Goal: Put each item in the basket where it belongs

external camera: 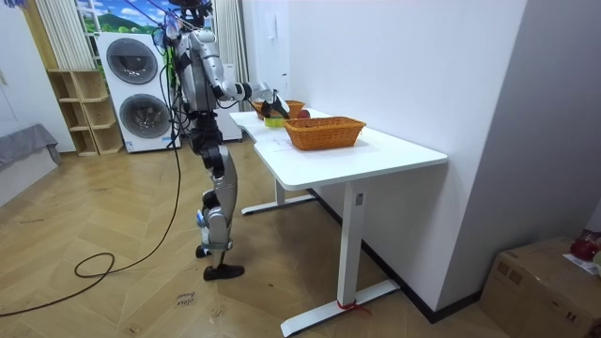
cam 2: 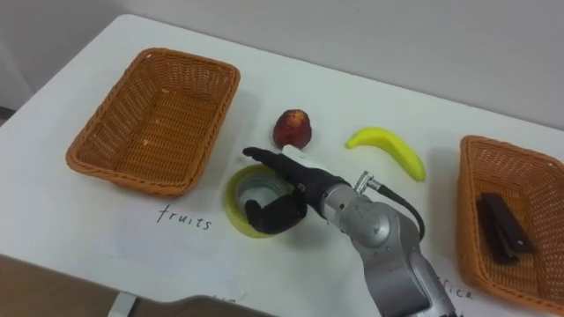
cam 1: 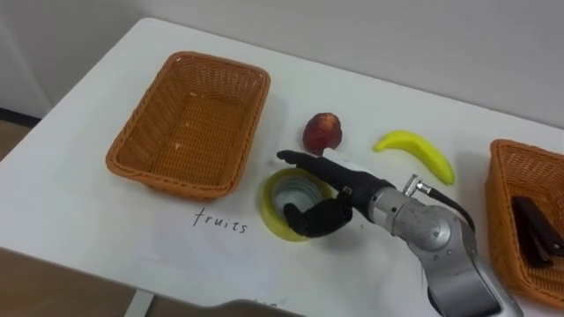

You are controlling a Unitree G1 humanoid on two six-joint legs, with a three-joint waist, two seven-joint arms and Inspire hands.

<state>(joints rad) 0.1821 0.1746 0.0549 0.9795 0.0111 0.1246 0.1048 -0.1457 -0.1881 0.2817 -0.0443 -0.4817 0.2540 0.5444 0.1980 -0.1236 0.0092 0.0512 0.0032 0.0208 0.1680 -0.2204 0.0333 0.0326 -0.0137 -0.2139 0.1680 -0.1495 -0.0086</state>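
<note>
While the right hand (cam 1: 342, 199) sits right on top of the yellow tape roll (cam 1: 269, 204), the left eye view gives the key bit. The roll lies flat near the table's (cam 1: 79, 220) near edge. Straight fingers reach over its far rim and the thumb curls down at its near rim. So the hand is spread wide and straddles the roll. I'd call it not clamped yet, and I can't tell if the thumb actually touches. The forearm comes in from the lower right, pointing left.

The roll counts as office stuff, so I reckon it goes to the right basket (cam 1: 499, 204), which already holds a dark flat item (cam 1: 536, 231). That basket is well apart, off to the right of the hand. The banana (cam 1: 416, 150) and the red fruit (cam 1: 323, 132) lie on the far side, so the near strip of table looks like the open lane. The empty basket (cam 1: 123, 163) is just left of the roll.

From the right eye view it's the same story, with the roll's hole open between thumb and fingers.

Over in the room view, the robot stands at the table's end on the room view's left, with the arm out over the top and washing machines (external camera: 141, 94) behind.
</note>
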